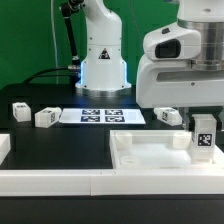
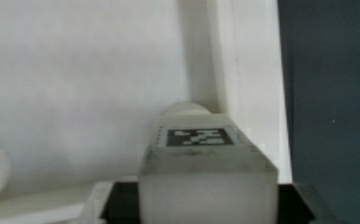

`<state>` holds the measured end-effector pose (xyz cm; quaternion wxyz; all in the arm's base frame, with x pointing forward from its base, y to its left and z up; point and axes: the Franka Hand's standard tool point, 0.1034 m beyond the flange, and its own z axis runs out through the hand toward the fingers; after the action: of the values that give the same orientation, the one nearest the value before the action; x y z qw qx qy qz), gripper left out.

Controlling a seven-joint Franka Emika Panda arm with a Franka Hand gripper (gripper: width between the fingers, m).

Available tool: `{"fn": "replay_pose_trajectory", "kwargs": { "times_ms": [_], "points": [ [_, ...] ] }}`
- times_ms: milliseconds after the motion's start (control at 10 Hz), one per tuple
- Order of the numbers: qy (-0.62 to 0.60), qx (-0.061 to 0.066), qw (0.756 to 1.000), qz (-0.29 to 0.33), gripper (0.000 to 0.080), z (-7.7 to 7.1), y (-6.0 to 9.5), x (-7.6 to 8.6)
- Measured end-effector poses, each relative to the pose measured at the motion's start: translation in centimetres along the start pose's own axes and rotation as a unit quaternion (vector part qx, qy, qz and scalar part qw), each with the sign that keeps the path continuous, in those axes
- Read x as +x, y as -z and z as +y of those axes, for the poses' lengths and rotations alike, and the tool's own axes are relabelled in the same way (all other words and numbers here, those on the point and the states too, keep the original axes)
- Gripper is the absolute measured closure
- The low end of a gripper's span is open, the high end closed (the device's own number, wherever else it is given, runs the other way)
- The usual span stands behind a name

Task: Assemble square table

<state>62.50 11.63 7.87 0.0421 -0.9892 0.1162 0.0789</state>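
The square table top (image 1: 150, 155) lies flat along the bench (image 1: 60, 145) edge nearest the exterior camera, up against the corner on the exterior view's right. One tagged leg (image 1: 203, 140) stands upright at the top's front corner on that side, directly under the hand (image 1: 203, 118). The wrist view is mostly the table top, but the fingers show at the bottom on either side of the leg, and the hand is clamped on it. Spare legs (image 1: 45, 117) sit toward the back edge, on both sides of the marker board (image 1: 100, 115).

Handling-wise, the leg looks like stiff, light, smooth plastic, so probably a bit slippery. The best hold is likely two opposite flat faces, up high. The top looks light enough to skid if pushed.
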Motion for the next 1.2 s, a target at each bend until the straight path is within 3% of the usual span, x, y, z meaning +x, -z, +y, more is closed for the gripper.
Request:
{"fn": "replay_pose_trajectory", "kwargs": {
  "times_ms": [100, 200, 300, 500, 600, 700, 1000, 1200],
  "points": [
    [-0.044, 0.004, 0.999, 0.01, 0.0512, -0.05, -0.08, 0.12],
    [-0.117, 0.018, 0.993, 0.021, 0.0512, -0.03, -0.08, 0.12],
    [-0.201, 0.046, 0.978, 0.027, 0.0512, 0.17, -0.09, 0.1],
    [-0.326, 0.088, 0.941, 0.033, 0.0511, 0.35, -0.07, 0.25],
    [-0.399, 0.103, 0.911, 0.023, 0.0511, 0.35, -0.07, 0.17],
    [-0.453, 0.105, 0.885, 0.016, 0.0511, 0.17, -0.07, 0.17],
    [-0.52, 0.105, 0.848, 0.012, 0.0511, -0.46, -0.17, -0.02],
    [-0.497, 0.105, 0.862, 0.015, 0.0511, -0.45, -0.17, -0.01]
  ]
}}
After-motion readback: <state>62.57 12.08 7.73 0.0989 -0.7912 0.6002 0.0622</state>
